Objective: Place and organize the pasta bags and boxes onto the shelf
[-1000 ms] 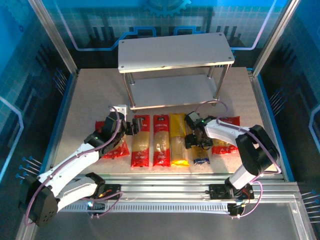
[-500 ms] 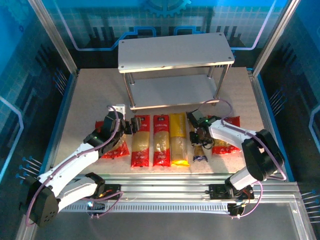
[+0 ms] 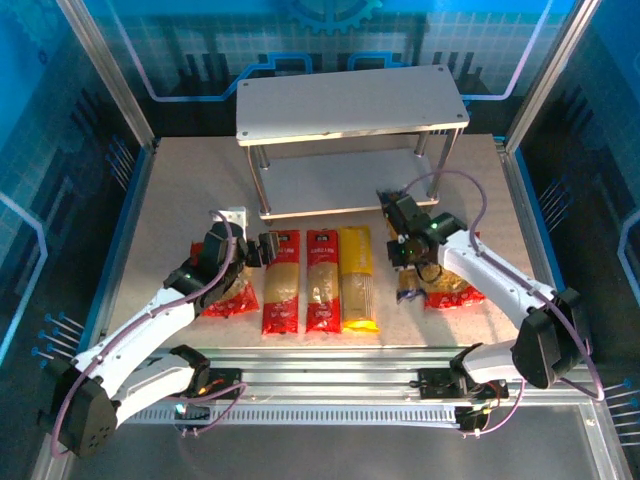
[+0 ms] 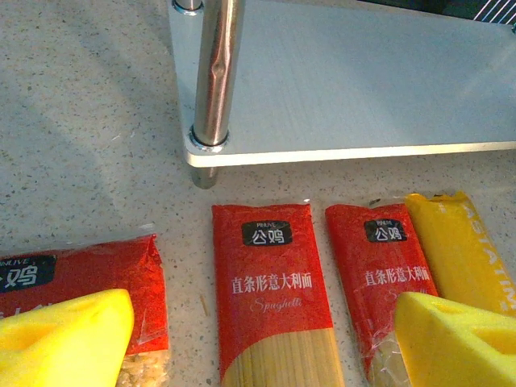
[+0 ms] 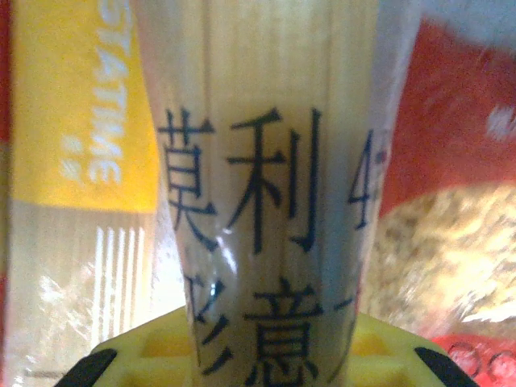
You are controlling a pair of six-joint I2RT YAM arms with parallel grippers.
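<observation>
Nearest the arm bases, packs are lying flat in a row on the speckled beige table (image 3: 170, 200). From the left they are a plump red plastic bag with a clear window (image 3: 228, 298), a long red spaghetti pack (image 3: 282, 285), a second long red spaghetti pack (image 3: 323, 285) and a long yellow spaghetti pack (image 3: 358, 280). Further right, a second plump red bag (image 3: 452, 285) is lying apart from the row.

The left gripper (image 3: 265, 250) is being held over the far ends of the left bag and the first red pack. Its yellow foam fingertips (image 4: 64, 339) are spread wide and nothing is being gripped.

A long dark blue pack with a pale centre (image 3: 408, 290) is being clamped by the right gripper (image 3: 407, 258) between the yellow pack and the right bag. Whether its lower end is touching the table cannot be told.

Beyond, the two-tier shelf of white-grey boards on silver legs (image 3: 350, 105) is standing just past the packs.
</observation>
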